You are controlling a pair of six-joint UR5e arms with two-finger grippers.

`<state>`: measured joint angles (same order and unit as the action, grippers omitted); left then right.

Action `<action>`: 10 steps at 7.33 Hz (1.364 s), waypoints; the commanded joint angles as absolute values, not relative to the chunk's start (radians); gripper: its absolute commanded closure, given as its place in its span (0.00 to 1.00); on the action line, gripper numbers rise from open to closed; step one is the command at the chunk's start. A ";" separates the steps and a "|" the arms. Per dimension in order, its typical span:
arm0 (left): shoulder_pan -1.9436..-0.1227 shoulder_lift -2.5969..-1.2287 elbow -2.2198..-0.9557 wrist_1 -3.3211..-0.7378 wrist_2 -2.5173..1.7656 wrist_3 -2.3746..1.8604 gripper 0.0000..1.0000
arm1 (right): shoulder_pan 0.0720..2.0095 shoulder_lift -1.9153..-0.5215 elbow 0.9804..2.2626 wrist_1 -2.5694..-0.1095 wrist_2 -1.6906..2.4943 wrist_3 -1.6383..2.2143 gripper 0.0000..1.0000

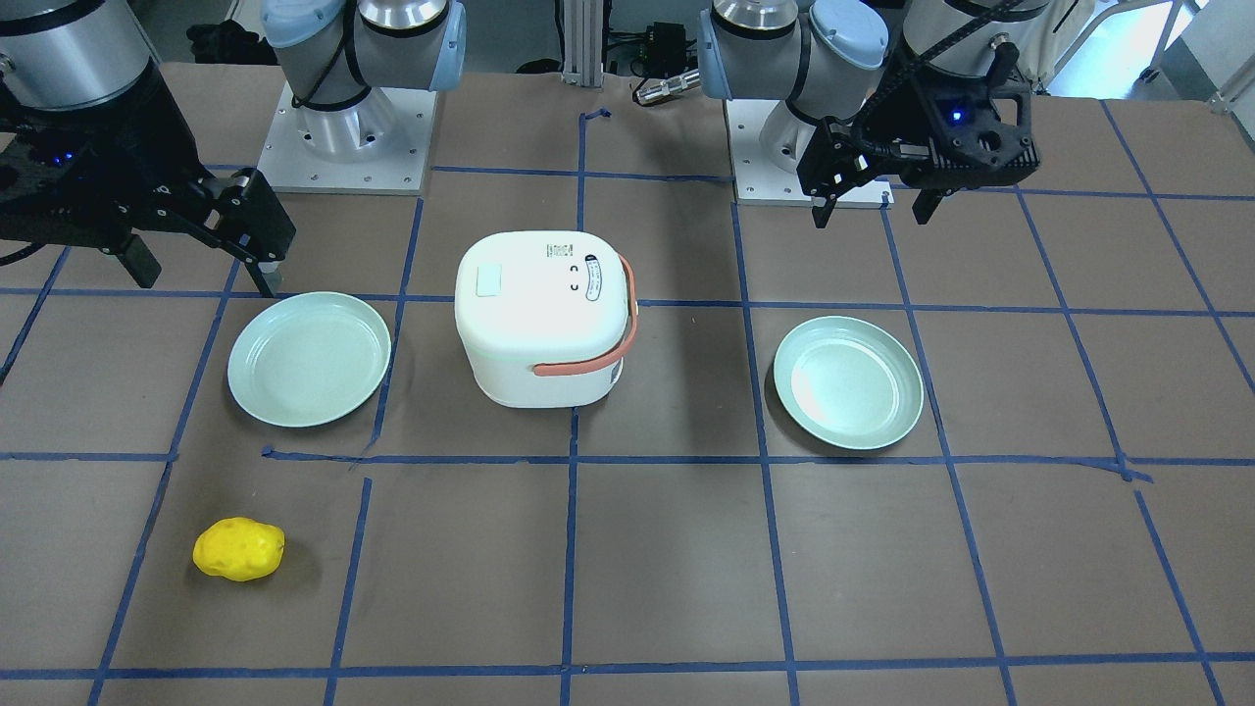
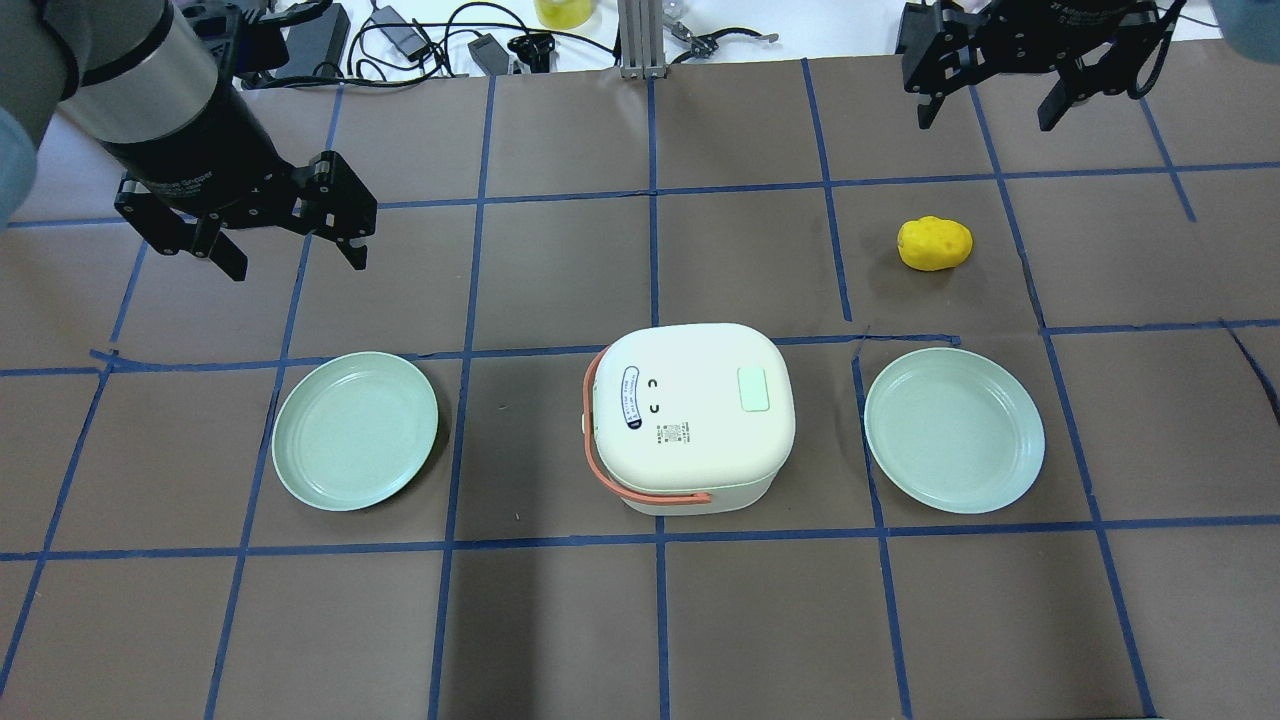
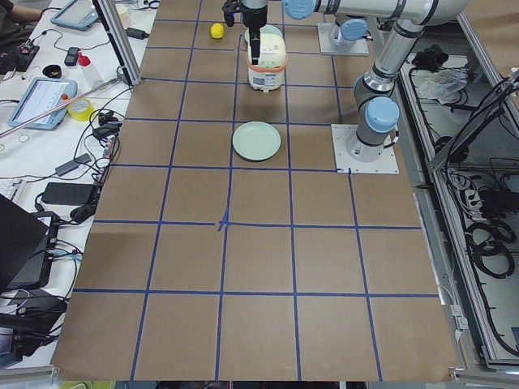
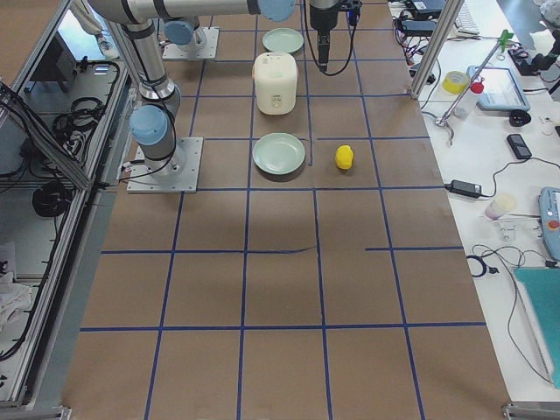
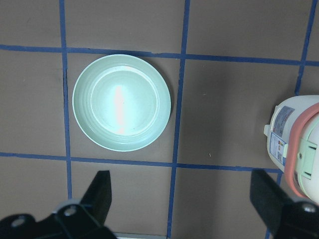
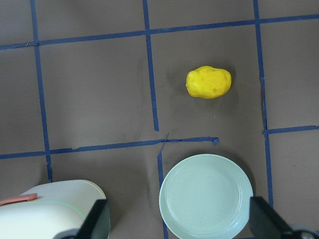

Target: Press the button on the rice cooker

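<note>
The rice cooker (image 2: 690, 440) sits at the centre of the table (image 2: 560, 630) with its lid down. Seen from overhead, my left gripper (image 2: 296, 258) hovers at its 10 o'clock and my right gripper (image 2: 984, 118) at its 1 o'clock. Both are spread wide, empty and well apart from it. I judge the press not yet begun, so the approach comes first. The pale green button (image 2: 752, 388) lies toward the lid's 3 o'clock, which favours my right gripper. With its fingers closed, it would have one firm tip to push straight down.
</note>
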<state>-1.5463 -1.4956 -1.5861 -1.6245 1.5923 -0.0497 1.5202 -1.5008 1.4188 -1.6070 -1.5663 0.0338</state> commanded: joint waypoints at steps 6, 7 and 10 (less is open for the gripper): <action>-1.546 -1.496 -1.586 -1.624 1.592 -0.049 0.00 | 1.538 -1.502 1.427 -1.598 -1.563 0.054 0.00; -1.546 -1.496 -1.586 -1.624 1.592 -0.049 0.00 | 1.587 -1.500 1.449 -1.601 -1.565 0.095 0.00; -1.546 -1.496 -1.586 -1.624 1.592 -0.049 0.00 | 1.698 -1.499 1.566 -1.609 -1.524 0.183 0.67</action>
<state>-1.5463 -1.4956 -1.5861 -1.6245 1.5923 -0.0491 1.6534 -1.4991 1.5148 -1.6075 -1.5537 0.1672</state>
